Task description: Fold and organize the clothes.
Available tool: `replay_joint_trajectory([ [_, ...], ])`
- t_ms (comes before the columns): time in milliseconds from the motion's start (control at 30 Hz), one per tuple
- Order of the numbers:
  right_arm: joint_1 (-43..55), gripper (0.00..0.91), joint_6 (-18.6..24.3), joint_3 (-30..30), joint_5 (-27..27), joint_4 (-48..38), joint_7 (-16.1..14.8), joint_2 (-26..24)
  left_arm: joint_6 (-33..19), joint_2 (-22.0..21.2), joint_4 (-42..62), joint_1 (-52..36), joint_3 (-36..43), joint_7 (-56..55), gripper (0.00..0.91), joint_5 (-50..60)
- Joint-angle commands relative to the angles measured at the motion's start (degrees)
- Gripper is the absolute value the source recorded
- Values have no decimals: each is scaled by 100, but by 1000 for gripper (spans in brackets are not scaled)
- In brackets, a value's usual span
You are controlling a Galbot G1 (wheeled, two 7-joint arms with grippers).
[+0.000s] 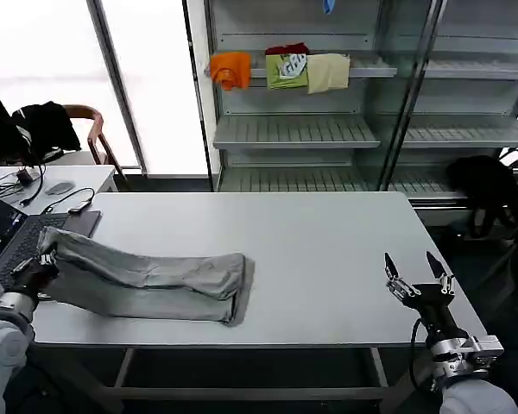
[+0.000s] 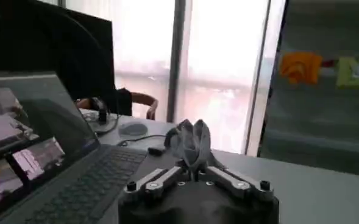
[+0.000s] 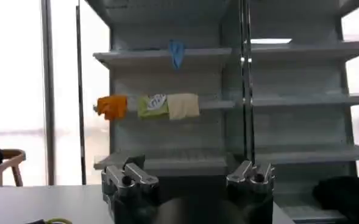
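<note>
A light grey shirt [image 1: 155,280] lies folded into a long band across the left half of the white table [image 1: 319,250]. My left gripper [image 1: 41,259] is shut on the shirt's left end at the table's left edge; in the left wrist view a bunch of grey fabric [image 2: 191,143] sticks up from between its jaws [image 2: 191,173]. My right gripper [image 1: 412,263] hovers open over the table's front right corner, fingers [image 3: 127,176] spread wide, holding nothing and well away from the shirt.
A laptop [image 1: 4,237] and cables sit on a side desk by the left gripper. Shelving [image 1: 328,129] behind the table carries orange, green and cream folded garments [image 1: 281,69]. A chair with a black garment [image 1: 43,125] stands at the back left, a black bag [image 1: 488,185] at the right.
</note>
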Motion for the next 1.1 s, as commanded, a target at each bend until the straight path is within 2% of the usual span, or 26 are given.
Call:
replay_joint_trajectory([
  [33,-6,907,-12,16,-7,30,-3,8,340,-102,-1488,-143,543,38,0,72],
  [200,-1,907,-59,-1,-44,71,-12,46,330,-409,-1660,-629,2005,-40,0,653],
  [467,4,907,-61,-31,-95,70,-22,88,331,-852,-1466,-842,3408,-137,10,1385],
  [800,6,907,-41,-90,-128,62,-40,144,332,-1262,-784,-1110,4023,-147,10,1790],
  [1100,28,907,-32,-123,-129,65,-48,153,324,-1297,-533,-1135,4181,-71,20,2030],
])
